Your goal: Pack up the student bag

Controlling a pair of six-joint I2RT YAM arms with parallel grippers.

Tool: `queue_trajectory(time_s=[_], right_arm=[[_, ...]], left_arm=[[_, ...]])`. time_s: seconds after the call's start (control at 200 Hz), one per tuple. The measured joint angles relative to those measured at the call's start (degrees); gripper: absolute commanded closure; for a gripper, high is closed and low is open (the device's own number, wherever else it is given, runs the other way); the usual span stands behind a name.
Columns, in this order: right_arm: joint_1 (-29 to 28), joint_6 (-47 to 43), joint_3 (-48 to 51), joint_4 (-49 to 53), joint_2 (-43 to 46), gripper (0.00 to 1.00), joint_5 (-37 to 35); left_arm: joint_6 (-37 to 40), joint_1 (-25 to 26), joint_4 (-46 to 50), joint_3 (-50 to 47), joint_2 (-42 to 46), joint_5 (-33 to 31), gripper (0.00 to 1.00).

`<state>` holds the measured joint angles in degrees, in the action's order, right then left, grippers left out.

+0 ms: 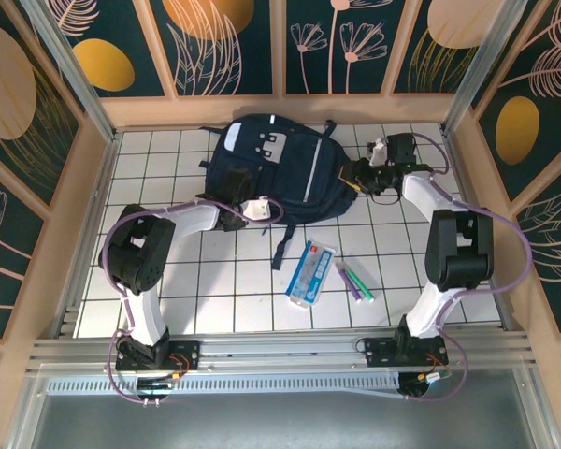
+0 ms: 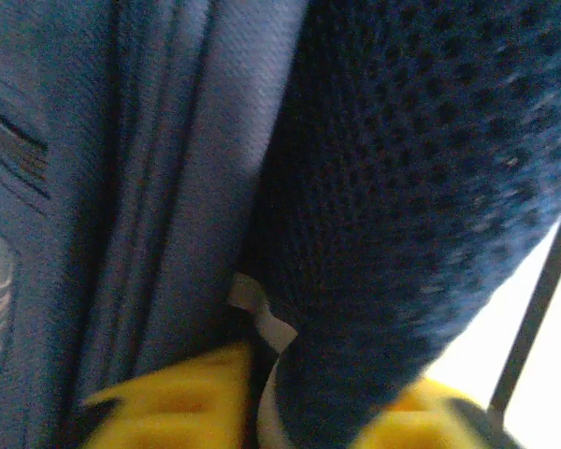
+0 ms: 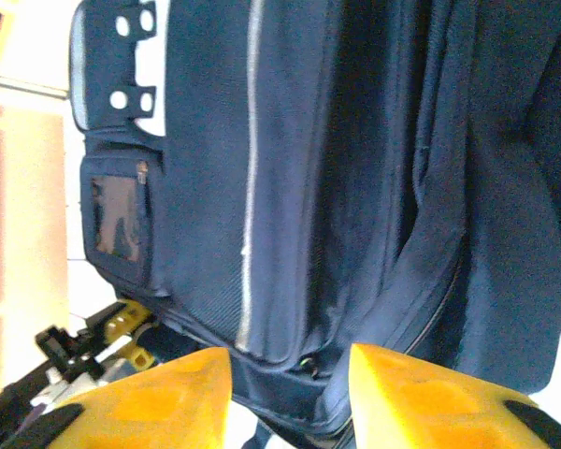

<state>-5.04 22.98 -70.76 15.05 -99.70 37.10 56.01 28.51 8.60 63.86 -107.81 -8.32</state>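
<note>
Student bag at far edge; I judge packing barely begun: blue-white pack, pens outside. Left jaws pinch bag fabric, right jaws spread.

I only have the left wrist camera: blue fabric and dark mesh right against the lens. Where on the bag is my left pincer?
Observer: From above, the left pincer is at the near left corner of the student bag, which lies flat on the tiled table.
Operator: And the other arm?
Observer: The right pincer is at the bag's right edge, with its jaws apart.
Operator: Is anything out there not packed yet?
Observer: Yes. A white and blue packet and some pens lie on the table on the near side of the bag, between the two arms.
</note>
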Motion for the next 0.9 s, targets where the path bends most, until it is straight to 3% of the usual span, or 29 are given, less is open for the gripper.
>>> queue_trajectory(time_s=[0.18,0.37,0.586,0.741,0.901], right_arm=[[-2.80,2.21,3.48,3.23,9.86,0.51,-8.39],[-14.56,5.64,9.73,5.22,19.15,0.53,-13.55],[-29.18,3.10,12.72,4.76,19.56,0.52,-18.23],[-33.05,-0.26,12.35,2.12,18.36,0.52,-23.78],[-36.50,-3.21,9.73,0.13,14.53,0.54,-34.56]], left_arm=[[-5.92,0.00,5.31,5.92,0.37,2.49,1.00],[-14.58,0.00,13.73,12.33,3.30,8.37,1.00],[-20.31,0.00,19.61,13.75,6.84,16.28,1.00],[-23.28,0.00,22.45,14.53,6.84,21.84,1.00],[-26.25,0.00,23.56,14.58,7.21,26.14,1.00]])
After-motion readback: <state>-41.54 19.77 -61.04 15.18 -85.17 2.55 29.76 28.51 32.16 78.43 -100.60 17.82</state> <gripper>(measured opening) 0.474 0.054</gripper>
